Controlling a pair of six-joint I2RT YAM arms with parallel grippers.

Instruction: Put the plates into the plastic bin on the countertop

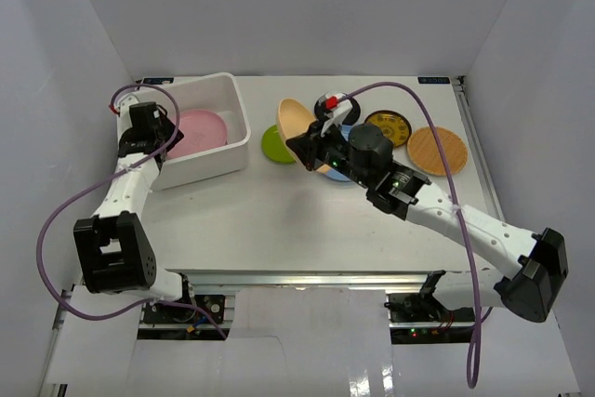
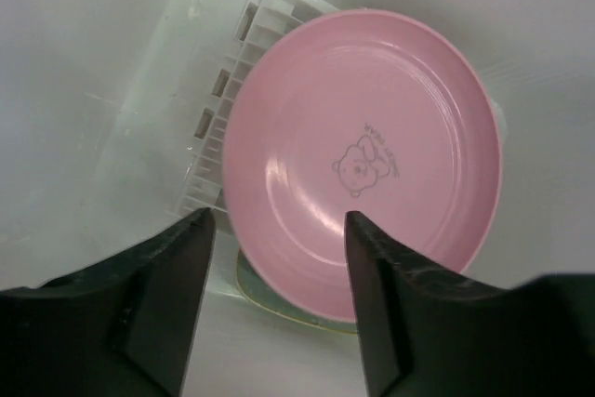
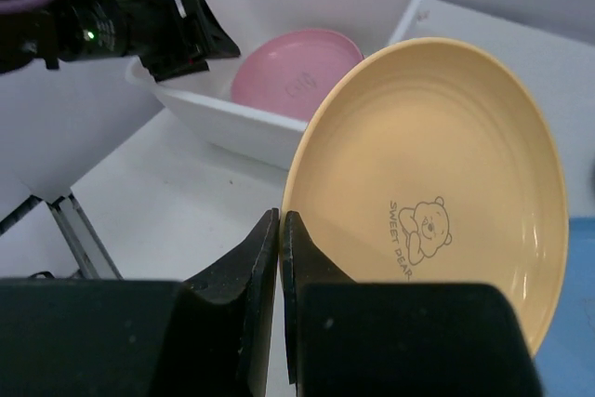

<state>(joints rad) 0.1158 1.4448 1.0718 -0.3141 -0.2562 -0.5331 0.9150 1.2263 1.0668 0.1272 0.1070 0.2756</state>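
Observation:
The white plastic bin (image 1: 238,111) stands at the back left of the countertop (image 1: 279,220). A pink plate (image 1: 201,127) lies in it, on a pale green tray (image 2: 279,309). My left gripper (image 1: 156,137) hovers open and empty over the bin's near end, jaws spread above the pink plate (image 2: 363,155). My right gripper (image 1: 303,148) is shut on the rim of a tan plate (image 1: 296,120) and holds it tilted on edge above the table, right of the bin. In the right wrist view the fingers (image 3: 270,239) pinch the tan plate (image 3: 437,183).
A lime green plate (image 1: 274,144), a light blue plate (image 1: 337,175) partly under my right arm, a dark plate with yellow pattern (image 1: 388,126) and an orange plate (image 1: 437,151) lie at the back right.

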